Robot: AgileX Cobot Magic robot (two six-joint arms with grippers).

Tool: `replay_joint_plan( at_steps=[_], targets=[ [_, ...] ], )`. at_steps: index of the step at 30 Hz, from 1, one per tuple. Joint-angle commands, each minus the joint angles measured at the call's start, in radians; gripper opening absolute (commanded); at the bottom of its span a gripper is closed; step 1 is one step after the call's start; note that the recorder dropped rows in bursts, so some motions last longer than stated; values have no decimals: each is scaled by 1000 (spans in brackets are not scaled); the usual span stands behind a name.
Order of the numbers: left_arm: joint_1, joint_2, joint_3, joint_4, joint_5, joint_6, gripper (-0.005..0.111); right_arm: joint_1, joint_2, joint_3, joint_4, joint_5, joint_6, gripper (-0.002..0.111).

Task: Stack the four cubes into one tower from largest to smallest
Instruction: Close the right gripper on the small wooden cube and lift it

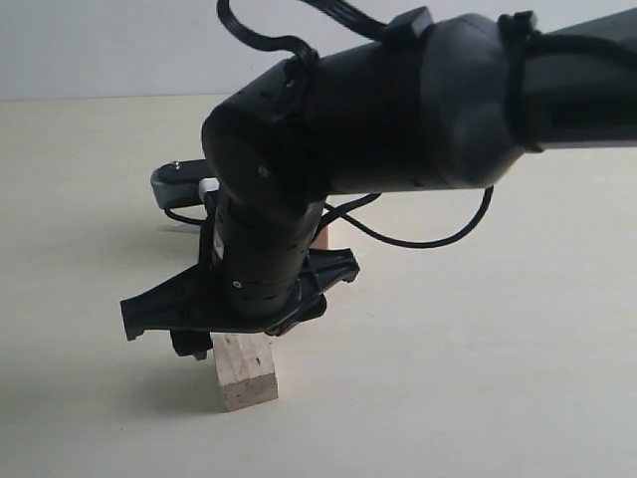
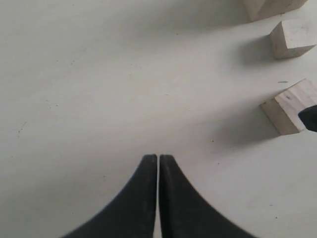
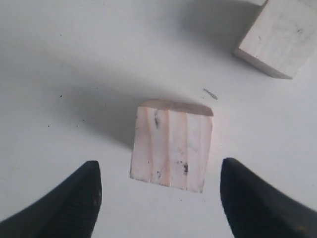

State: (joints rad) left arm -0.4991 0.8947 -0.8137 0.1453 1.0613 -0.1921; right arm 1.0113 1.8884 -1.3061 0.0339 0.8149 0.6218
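Observation:
A pale wood cube with striped grain stands on the table between the open fingers of my right gripper. Neither finger touches it. In the exterior view the same cube sits just under the right gripper. A second pale cube lies further off. My left gripper is shut on nothing, high over bare table. From it I see the striped cube, a smaller cube and the corner of a bigger one.
The right arm fills the middle of the exterior view and hides part of the table behind it. A black cable hangs from it. A sliver of wood shows behind the arm. The tabletop is light beige.

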Motion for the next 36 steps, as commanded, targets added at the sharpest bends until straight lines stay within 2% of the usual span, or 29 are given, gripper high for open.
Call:
replay_joint_plan(
  at_steps=[1,18,22,25,27,28,29,30,32,36],
  targets=[
    [1,-4,2,-13,-11,5,4,0,46,-7,-18,-20,7,66],
    [1,-4,2,-44,-3,31,4,0,108,-7,-51,-83,11,65],
    [1,-4,2,-44,-1,31,4,0,119,-7,-53,-68,16,60],
    [1,-4,2,-44,3,31,4,0,127,-7,-53,-50,18,51],
    [1,-4,2,-46,3,31,4,0,129,-7,-48,-38,15,40],
    [1,-4,2,-46,3,31,4,0,124,-7,-48,-35,15,29],
    [1,-4,2,-46,3,31,4,0,118,-7,-48,-36,13,24],
    [1,-4,2,-46,3,31,4,0,92,-7,-44,-36,3,12],
    [1,-4,2,-45,5,31,4,0,33,-7,-44,-23,-2,0],
    [1,-4,2,-47,4,31,4,0,-129,-12,-134,31,16,0]
  ],
)
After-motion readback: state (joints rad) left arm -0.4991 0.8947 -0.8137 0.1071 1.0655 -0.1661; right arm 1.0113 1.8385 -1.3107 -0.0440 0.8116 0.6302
